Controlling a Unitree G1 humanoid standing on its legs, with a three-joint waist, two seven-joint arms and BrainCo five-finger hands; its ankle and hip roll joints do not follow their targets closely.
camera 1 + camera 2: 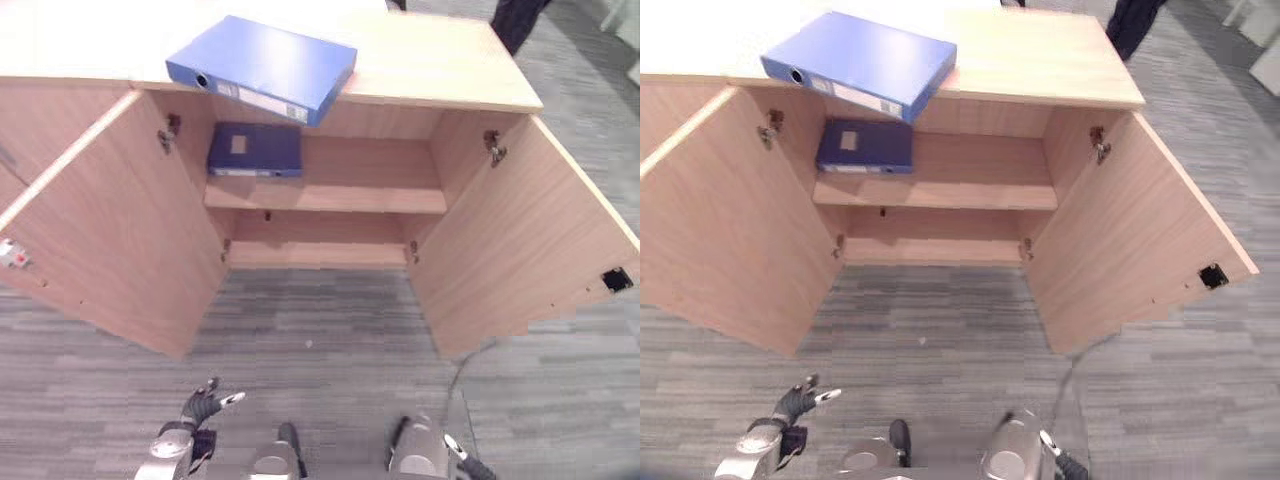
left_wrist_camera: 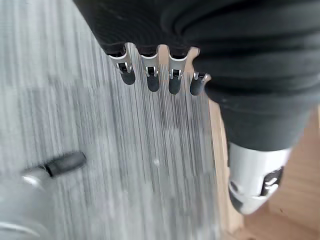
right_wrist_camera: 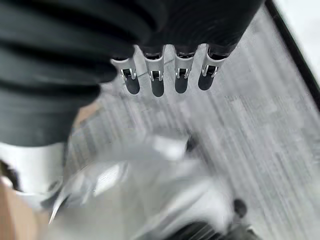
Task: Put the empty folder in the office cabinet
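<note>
Low at your left, the left robot hand hangs over the grey carpet with its fingers straight and loose, holding nothing; ahead of it the cabinet's left door stands swung wide open; on top of the cabinet, towards its left, you have the blue folder lying flat, one corner jutting out past the front edge; just below it, inside on the left end of the upper shelf, a second blue folder lies flat with its spine facing you; the lower shelf sits beneath, set further back; to the right the other door is open too; low at your right the right robot hand shows in its wrist view, fingers straight and relaxed, empty, well apart from both folders; at the far upper right a person's dark trouser leg stands behind the cabinet.
</note>
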